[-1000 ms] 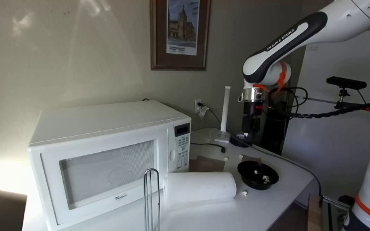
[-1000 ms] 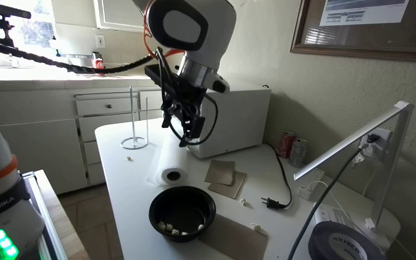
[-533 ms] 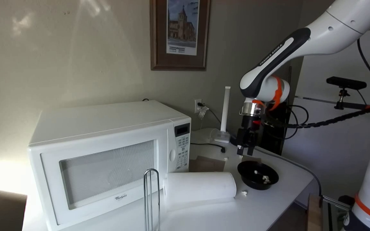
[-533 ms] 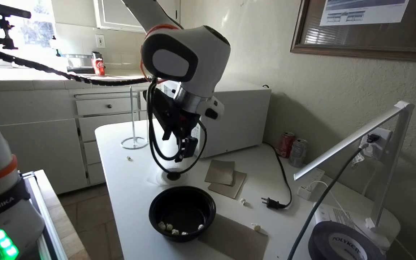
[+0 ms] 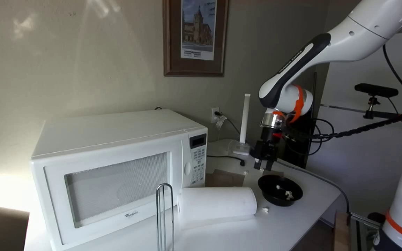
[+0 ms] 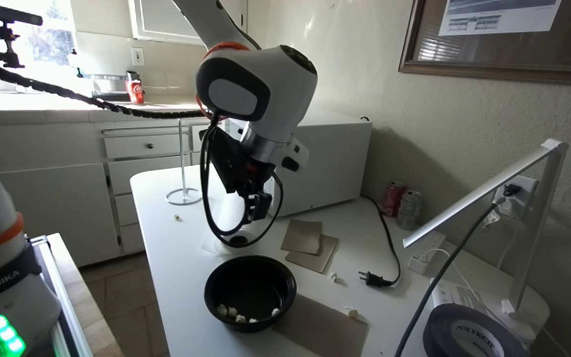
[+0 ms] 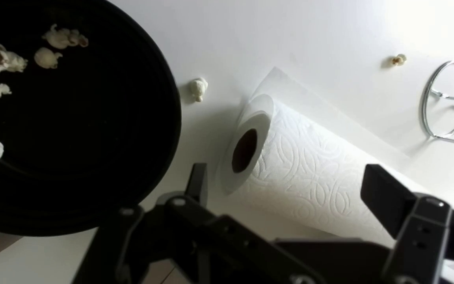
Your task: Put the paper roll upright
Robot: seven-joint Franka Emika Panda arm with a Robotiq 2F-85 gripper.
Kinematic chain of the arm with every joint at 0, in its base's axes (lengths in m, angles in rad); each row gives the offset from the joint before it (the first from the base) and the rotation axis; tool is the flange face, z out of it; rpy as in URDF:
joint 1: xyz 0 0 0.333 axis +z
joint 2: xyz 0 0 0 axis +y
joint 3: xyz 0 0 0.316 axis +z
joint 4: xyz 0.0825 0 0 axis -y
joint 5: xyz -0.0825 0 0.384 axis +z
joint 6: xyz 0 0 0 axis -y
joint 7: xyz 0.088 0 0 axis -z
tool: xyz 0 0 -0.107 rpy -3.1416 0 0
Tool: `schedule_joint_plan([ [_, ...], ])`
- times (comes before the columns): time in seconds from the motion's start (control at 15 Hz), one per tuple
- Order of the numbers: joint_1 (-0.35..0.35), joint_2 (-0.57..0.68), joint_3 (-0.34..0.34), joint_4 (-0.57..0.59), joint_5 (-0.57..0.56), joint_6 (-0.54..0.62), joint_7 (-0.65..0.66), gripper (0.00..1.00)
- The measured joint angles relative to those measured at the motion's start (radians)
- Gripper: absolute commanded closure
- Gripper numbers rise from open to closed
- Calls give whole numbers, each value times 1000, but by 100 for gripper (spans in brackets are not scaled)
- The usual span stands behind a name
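Note:
The white paper roll [image 5: 218, 201] lies on its side on the white table, in front of the microwave's right end. In the wrist view the paper roll [image 7: 309, 146] shows its dark core hole, and a loose sheet lies flat along one side. In an exterior view the arm and cables partly cover the paper roll [image 6: 230, 213]. My gripper [image 5: 262, 166] is open and empty, pointing down. In the wrist view the jaws stand wide apart, and the roll shows between and beyond them. The gripper [image 6: 253, 217] is above the table and apart from the roll.
A black bowl [image 7: 173, 106] with popcorn stands by the roll's core end. The microwave [image 5: 117, 174] stands behind the roll. A thin wire holder [image 6: 183, 163] stands beyond the roll's far end. Brown cards [image 6: 303, 236], a black plug [image 6: 375, 280] and a lamp [image 5: 245, 118] are near.
The arm has come down, and the gripper is lower and nearer the roll in both exterior views. It has tilted slightly in the last half second. The roll has not moved.

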Motion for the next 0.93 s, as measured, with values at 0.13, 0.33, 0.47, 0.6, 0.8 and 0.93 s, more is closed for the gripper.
schedule_joint_plan([
  [0.13,-1,0,1,0,0,0,0,0],
  [0.33,-3,4,2,0,1,1,9,0],
  [0.47,-3,20,6,0,12,10,26,0],
  [0.6,-3,48,15,-4,40,40,35,0],
  [0.8,-3,91,38,-8,99,111,38,0],
  [0.93,-3,114,59,-8,148,162,38,0],
])
